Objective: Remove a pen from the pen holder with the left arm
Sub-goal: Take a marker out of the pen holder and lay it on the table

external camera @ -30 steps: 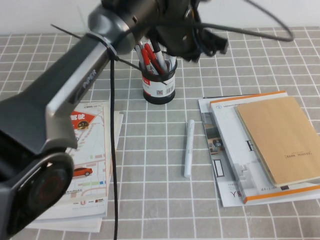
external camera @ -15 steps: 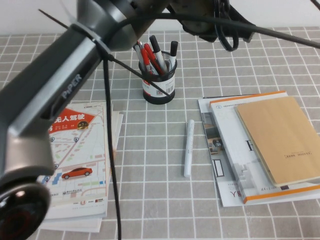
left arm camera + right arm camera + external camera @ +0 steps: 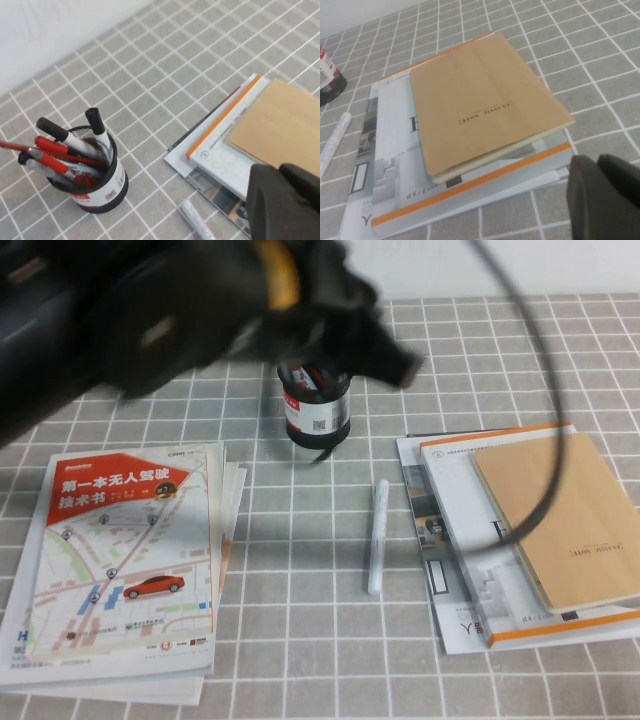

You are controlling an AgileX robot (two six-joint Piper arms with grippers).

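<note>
Aloft, left end effector [image 3: 278,172] hangs closed near pen holder [image 3: 102,192]; right end effector [image 3: 596,162] closed beside notebook [image 3: 480,100].

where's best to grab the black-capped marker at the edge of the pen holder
Probably its black cap end, from above: the marker sticks up clear of the pen holder rim, apart from the red pens. The left gripper, shut, hangs beside the holder near the books; the right gripper, shut, sits by the brown notebook.

We find an office-like study desk [image 3: 300,640]: a pen holder [image 3: 317,420] crammed with pens [image 3: 50,161], a loose marker [image 3: 377,535], stacked books [image 3: 455,610] under a notebook [image 3: 560,520], and brochures [image 3: 120,560] at the left edge.
</note>
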